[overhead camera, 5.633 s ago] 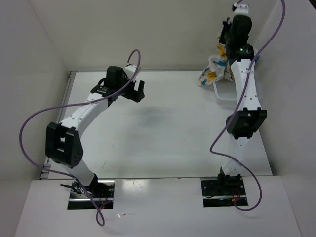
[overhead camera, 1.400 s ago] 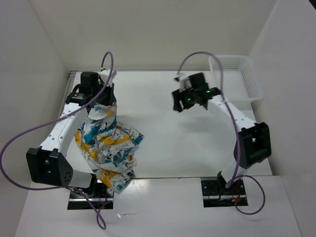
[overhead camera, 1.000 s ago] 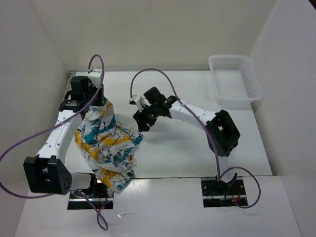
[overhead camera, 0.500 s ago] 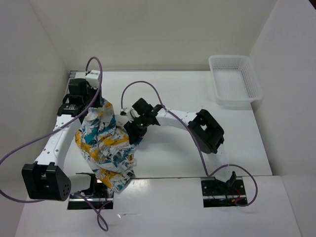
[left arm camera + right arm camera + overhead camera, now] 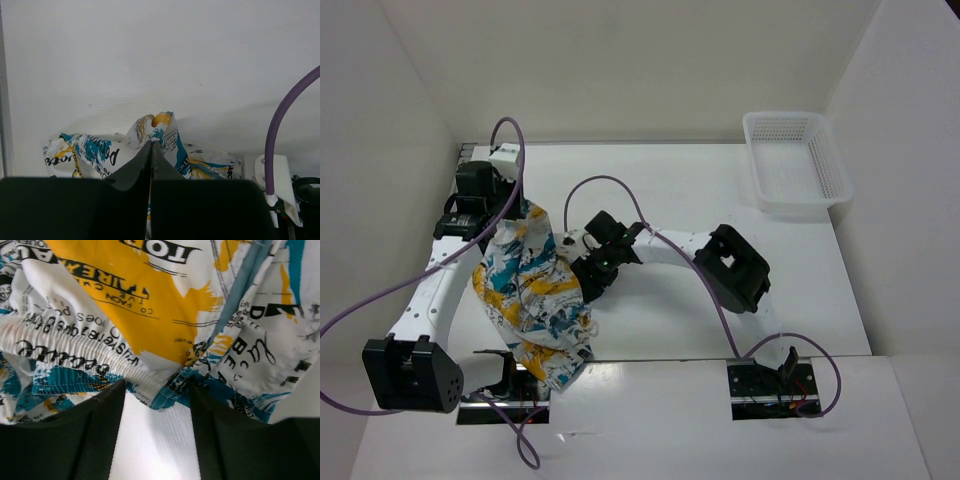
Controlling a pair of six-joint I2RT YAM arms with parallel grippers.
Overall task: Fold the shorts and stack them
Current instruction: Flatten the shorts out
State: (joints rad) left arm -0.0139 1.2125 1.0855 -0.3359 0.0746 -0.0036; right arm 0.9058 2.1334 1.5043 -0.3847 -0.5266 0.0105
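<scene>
The shorts (image 5: 535,290), white with a teal, yellow and black print, hang bunched from my left gripper (image 5: 520,210) and drape down to the table's near left edge. In the left wrist view that gripper (image 5: 152,144) is shut, with a fold of the shorts (image 5: 167,131) pinched at its tips. My right gripper (image 5: 588,288) is at the right edge of the shorts. It is open in the right wrist view (image 5: 157,390), and a corner of the shorts' (image 5: 150,300) elastic waistband lies between its fingertips, with bare table showing below.
A white perforated basket (image 5: 795,160) stands at the back right corner of the white table (image 5: 720,200). White walls close in the left, back and right sides. Purple cables loop above both arms.
My right arm has swung left from the back right to the shorts' right edge, its jaws narrowing. My left gripper has closed on the shorts and shifted left.
</scene>
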